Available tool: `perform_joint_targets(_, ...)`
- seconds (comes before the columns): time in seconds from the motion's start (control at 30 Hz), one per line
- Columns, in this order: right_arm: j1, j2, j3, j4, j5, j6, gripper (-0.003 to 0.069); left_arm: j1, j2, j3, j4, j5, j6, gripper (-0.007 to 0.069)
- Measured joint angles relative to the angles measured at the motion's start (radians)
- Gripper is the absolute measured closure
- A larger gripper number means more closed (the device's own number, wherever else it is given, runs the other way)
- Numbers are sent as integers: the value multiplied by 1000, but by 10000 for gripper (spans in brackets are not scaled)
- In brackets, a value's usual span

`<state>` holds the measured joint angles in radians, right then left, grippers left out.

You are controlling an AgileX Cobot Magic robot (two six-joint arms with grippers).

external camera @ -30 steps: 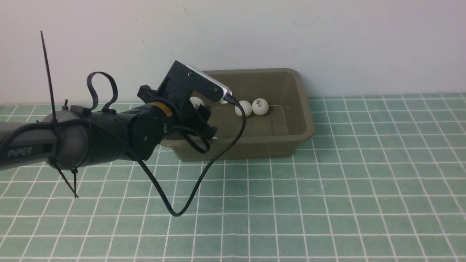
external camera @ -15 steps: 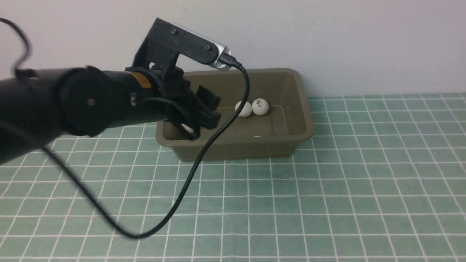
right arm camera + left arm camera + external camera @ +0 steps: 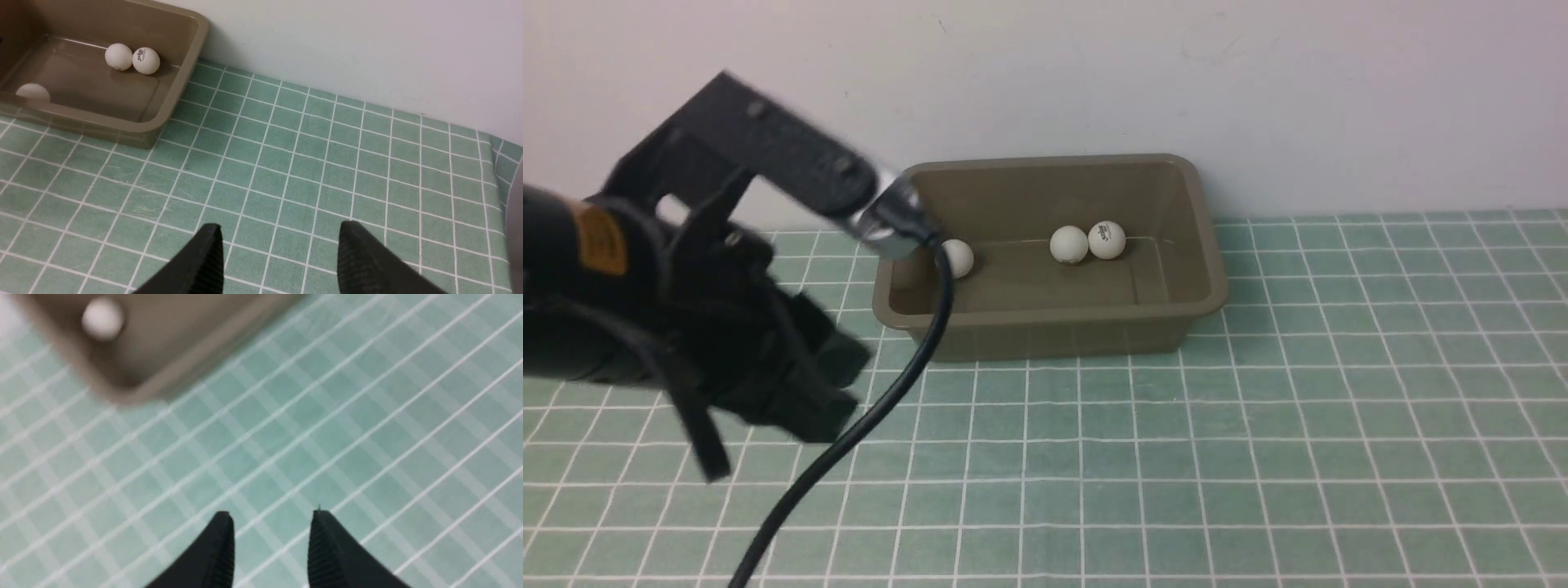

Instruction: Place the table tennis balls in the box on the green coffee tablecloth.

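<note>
We saw the box (image 3: 1045, 327) resting on the green coffee tablecloth (image 3: 1258, 457) against the wall, with three table tennis balls (image 3: 1088, 242) visible inside: two touching near its far wall and one (image 3: 956, 257) toward its left end. The left pincer (image 3: 271, 522) hung over bare cloth beside the box, its fingers apart with nothing between them. The right pincer (image 3: 282, 241) was also over bare cloth, well clear of the box, fingers parted and empty.
</note>
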<state>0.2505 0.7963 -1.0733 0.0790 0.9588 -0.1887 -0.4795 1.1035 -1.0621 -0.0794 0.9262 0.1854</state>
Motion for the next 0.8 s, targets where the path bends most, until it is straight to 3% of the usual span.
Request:
perform_joint_targets(0.2,0,-14,25,85,20,-162,303,0,-15,0,257,56,-162,439)
perform_joint_targets(0.37,0,-108,189,9,-82,-193,303,0,-16,0,375,-9,-246,440)
perform_joint_targets(0.53,0,-323,460,-35,-314,-198,303,0,-16,12,399,-108,-278,440)
perform_joint_targets(0.8,0,-547,644,-27,-349,-131,303,0,-4,27,399,-146,-286,440)
